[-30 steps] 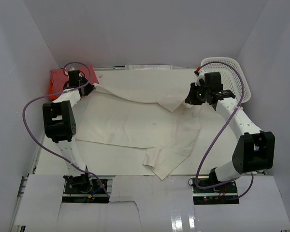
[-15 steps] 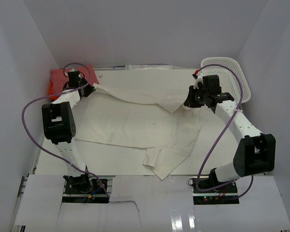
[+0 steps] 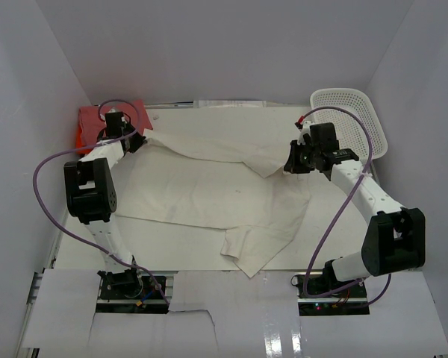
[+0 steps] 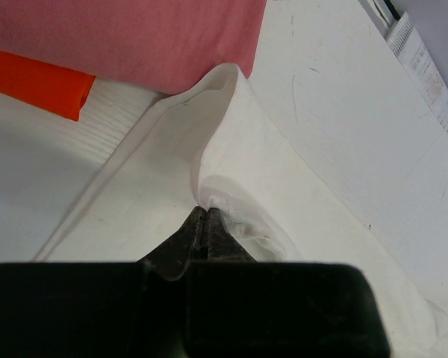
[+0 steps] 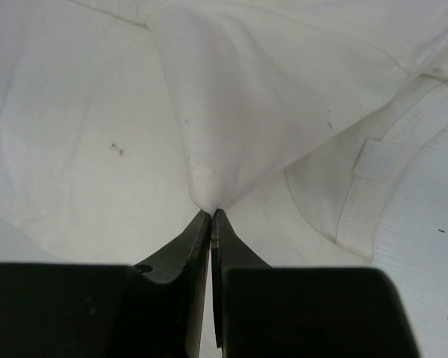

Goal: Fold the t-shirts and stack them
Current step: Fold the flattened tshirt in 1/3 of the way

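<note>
A cream t-shirt (image 3: 216,194) lies spread over the table, its far edge lifted into a fold between both grippers. My left gripper (image 3: 143,136) is shut on the shirt's far left corner (image 4: 216,149), next to the folded pink-red t-shirt (image 3: 104,118) at the back left. An orange t-shirt (image 4: 37,78) lies under the pink-red one. My right gripper (image 3: 290,164) is shut on the cream shirt's far right corner (image 5: 231,127), which hangs pinched above the rest of the cloth.
A white mesh basket (image 3: 358,119) leans at the back right, just beyond the right arm. White walls close in the table on three sides. A sleeve of the cream shirt (image 3: 250,253) points toward the near edge.
The right gripper has moved a little toward me and down with its pinched corner, and the fold has shifted with it. The left gripper has stayed nearly still.
</note>
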Controlling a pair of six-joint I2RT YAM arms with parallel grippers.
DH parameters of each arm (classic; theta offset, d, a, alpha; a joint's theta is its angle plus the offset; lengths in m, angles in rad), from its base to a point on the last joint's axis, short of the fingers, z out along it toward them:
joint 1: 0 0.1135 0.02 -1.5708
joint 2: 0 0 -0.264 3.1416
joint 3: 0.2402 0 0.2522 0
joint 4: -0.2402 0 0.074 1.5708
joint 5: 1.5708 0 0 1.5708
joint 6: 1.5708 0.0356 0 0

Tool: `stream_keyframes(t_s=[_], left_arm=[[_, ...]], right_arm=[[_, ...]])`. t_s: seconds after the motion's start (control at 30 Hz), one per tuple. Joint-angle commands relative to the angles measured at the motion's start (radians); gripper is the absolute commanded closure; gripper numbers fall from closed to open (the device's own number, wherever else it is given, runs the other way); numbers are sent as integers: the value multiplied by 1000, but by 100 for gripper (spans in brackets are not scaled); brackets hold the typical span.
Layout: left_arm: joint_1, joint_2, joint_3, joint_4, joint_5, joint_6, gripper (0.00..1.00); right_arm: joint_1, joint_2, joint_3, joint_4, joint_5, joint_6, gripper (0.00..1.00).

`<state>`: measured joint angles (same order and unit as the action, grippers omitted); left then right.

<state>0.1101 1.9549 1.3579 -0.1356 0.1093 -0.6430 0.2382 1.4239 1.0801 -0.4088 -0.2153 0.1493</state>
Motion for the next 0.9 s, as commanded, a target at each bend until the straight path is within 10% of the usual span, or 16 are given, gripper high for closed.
stream_keyframes(t_s=[0.0,0.3,0.87], left_arm=[[8,-83,-14,-9,-17,17,100],[8,-90,-25,-41,-28,17,100],[11,-59,69,-177,-145,39,100]], right_arm=[[9,-36,-20,25,17,-8,92],[18,-42,-34,10,51,-5,62],[19,-77,-26,-18,86,-1,52]])
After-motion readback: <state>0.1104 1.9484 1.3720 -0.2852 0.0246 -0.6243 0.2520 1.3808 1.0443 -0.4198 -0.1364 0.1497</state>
